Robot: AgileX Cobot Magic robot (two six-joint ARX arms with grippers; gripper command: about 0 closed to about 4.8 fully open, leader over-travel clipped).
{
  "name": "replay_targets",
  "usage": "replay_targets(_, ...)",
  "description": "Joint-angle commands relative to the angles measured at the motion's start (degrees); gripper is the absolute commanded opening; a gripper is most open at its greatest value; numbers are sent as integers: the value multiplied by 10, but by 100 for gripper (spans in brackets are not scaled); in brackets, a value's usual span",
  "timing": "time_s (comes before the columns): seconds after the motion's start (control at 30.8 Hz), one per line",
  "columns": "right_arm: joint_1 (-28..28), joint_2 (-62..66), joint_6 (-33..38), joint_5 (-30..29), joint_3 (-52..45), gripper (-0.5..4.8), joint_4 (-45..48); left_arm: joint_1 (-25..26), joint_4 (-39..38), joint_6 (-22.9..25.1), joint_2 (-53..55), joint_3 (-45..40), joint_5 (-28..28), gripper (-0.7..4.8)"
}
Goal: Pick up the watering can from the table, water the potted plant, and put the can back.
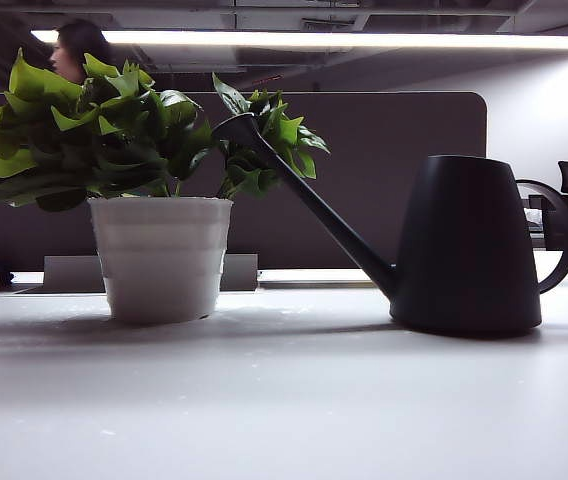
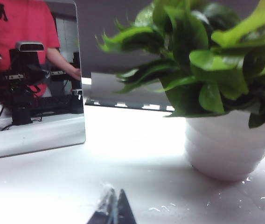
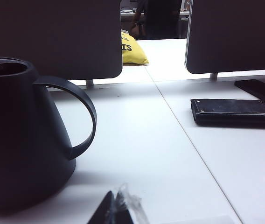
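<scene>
The bench (image 1: 284, 400) is a broad, pale grey-white surface, smooth and faintly speckled, seen from a low exterior view. On it, at about nine o'clock from the middle, stands the potted plant (image 1: 159, 255), its white ribbed pot upright and its green leaves spreading wide. At about three o'clock stands the watering can (image 1: 464, 245), matte black and upright, its long thin spout slanting up toward the leaves and its looped handle at the far side.

Behind both runs a dark partition panel (image 1: 384, 170), with a ceiling light strip (image 1: 364, 41) above.

In the left wrist view, the left gripper (image 2: 114, 211) sits well above the bench with its jaws drawn together, empty; water droplets (image 2: 258, 201) lie by the pot.

In the right wrist view, the right gripper (image 3: 115, 210) is closed on nothing, just beside the can. A black wallet (image 3: 235, 111) lies well apart.
</scene>
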Motion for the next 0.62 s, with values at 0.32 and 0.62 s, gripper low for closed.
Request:
replay_targets(0.32, 1, 0, 1, -19, 14, -6, 12, 1, 7, -4, 1, 4, -6, -6)
replay_targets(0.62, 1, 31, -13, -57, 180, -5, -53, 1, -45, -150, 5, 102, 18, -5)
